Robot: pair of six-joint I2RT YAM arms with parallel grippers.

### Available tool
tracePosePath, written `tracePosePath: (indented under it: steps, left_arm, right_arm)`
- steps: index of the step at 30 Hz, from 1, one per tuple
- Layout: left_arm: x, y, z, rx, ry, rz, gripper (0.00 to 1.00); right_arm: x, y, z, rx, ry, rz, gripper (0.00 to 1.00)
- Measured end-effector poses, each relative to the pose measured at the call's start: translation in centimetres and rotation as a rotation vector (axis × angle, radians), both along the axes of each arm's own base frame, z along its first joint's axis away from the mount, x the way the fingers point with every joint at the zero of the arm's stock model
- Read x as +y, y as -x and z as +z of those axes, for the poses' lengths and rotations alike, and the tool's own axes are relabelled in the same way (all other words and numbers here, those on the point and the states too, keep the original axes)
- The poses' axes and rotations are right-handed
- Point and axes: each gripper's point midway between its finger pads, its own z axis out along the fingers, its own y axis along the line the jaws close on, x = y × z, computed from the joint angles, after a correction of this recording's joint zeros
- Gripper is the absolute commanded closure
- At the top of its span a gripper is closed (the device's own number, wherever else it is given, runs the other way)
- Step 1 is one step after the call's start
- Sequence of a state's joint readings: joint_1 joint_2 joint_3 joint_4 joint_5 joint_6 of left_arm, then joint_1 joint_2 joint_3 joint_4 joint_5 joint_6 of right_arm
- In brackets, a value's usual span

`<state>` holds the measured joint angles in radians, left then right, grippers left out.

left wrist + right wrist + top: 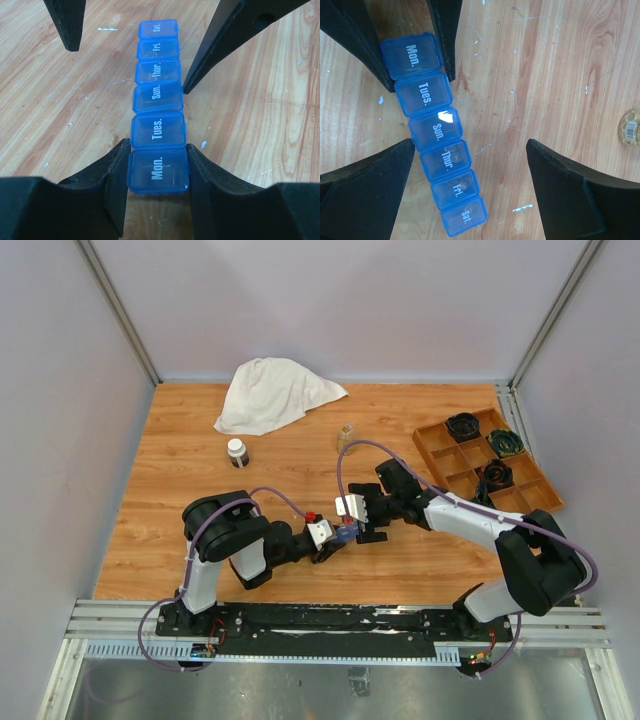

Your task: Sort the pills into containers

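Shows blue pill organizer strip [345,535] flat on desk [180,490], close to middle of near edge, between the two arms. Reads Mon., Tues., Sun., Thur., Fri., Sat. on six lids in a row. Has left claw [157,155] narrow, clamped on Mon. compartment at end of strip, one finger pressed against each side. Has right claw [470,142] spread wide, low over desk, straddling strip around Sun. and Thur. compartments. Puts one right-claw fingertip just beside Sun. compartment, touching or not cannot tell; other fingertip well apart on bare wood. Points the two claws toward each other along the strip.

Elsewhere: crumpled white cloth [275,390] near far edge, left of middle. Dark bottle with white cap [237,452] just nearer than cloth. Small yellowish jar [346,435] near desk middle, toward far side. Brown wooden divided tray [440,445] toward far right corner, with dark round items [463,425] in three compartments.
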<state>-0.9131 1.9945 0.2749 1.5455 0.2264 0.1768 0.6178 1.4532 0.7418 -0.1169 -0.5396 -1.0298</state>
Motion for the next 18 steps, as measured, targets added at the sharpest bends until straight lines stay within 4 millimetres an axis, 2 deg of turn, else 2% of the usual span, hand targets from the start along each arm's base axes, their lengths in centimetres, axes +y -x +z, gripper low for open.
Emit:
tracePosePath:
  steps: [8, 18]
  left_arm:
    - [0.0, 0.0, 0.0, -0.001, 0.000, 0.000, 0.72]
    - [-0.1, 0.2, 0.0, 0.001, 0.001, -0.014, 0.72]
  right_arm:
    - [-0.1, 0.0, 0.1, 0.023, -0.004, -0.038, 0.07]
    - [-0.1, -0.2, 1.0, 0.029, -0.033, -0.080, 0.09]
